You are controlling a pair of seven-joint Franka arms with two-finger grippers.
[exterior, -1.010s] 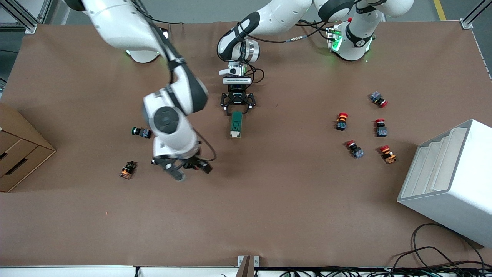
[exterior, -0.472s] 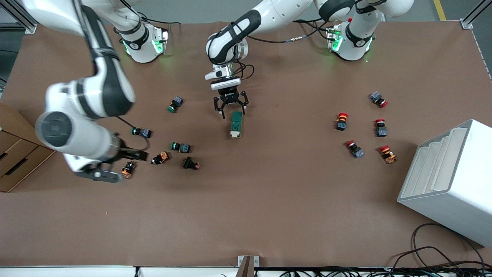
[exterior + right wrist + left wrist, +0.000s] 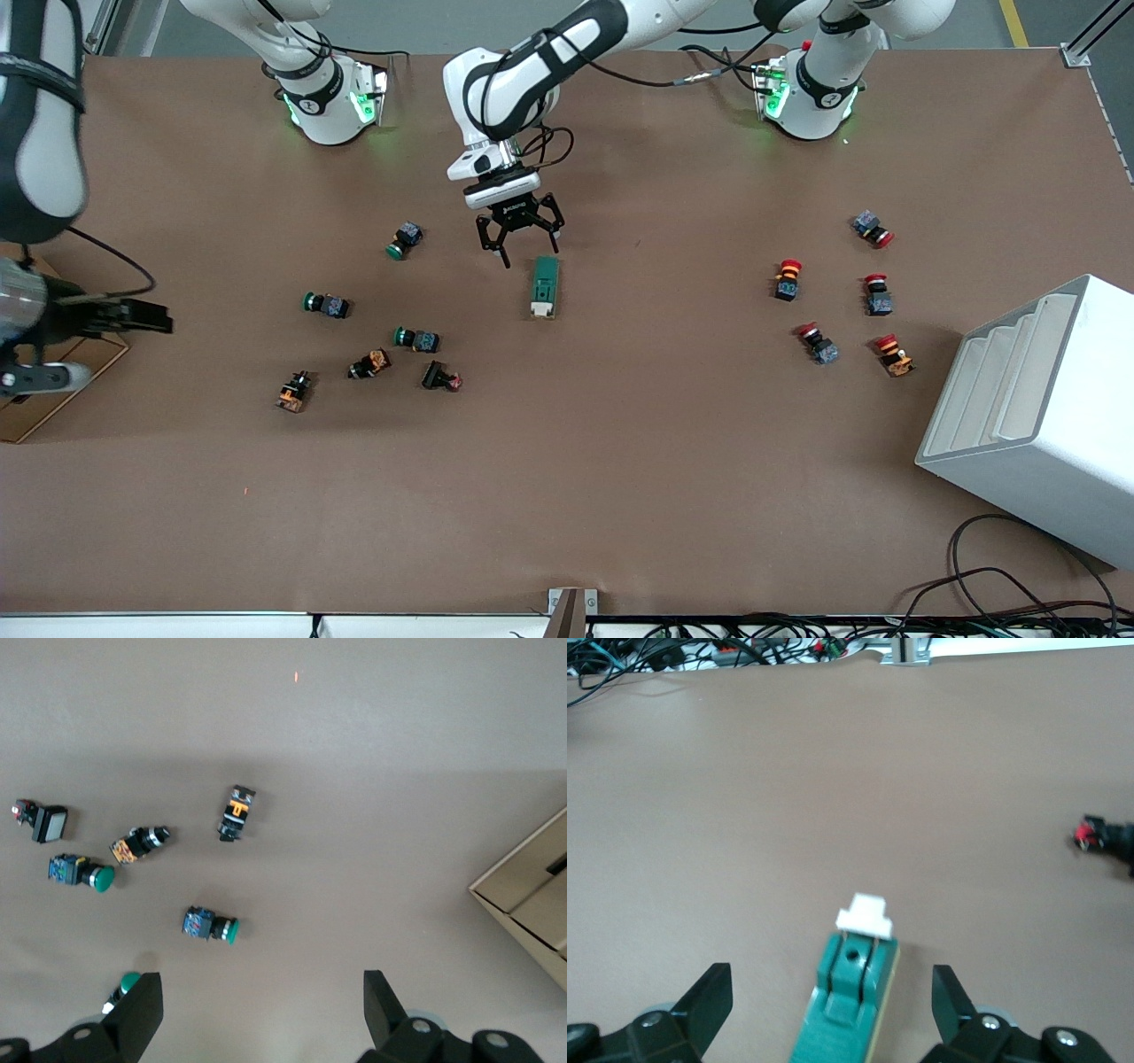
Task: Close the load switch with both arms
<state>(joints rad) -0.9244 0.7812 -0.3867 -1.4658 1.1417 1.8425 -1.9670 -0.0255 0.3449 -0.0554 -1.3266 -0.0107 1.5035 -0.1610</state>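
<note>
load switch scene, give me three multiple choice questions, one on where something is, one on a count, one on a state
1. Where is the load switch?
A. inside the white rack
B. lying on the table, just nearer the front camera than the left tool
C. held in the right tool

2. How many red-capped push buttons lie toward the left arm's end of the table?
A. two
B. five
C. eight

3. How is the left tool?
A. open, holding nothing
B. shut on the switch
C. shut on a green button

Answers:
1 B, the switch rests flat on the table.
2 B, five red caps show there.
3 A, its fingers are spread and empty in the left wrist view.
</note>
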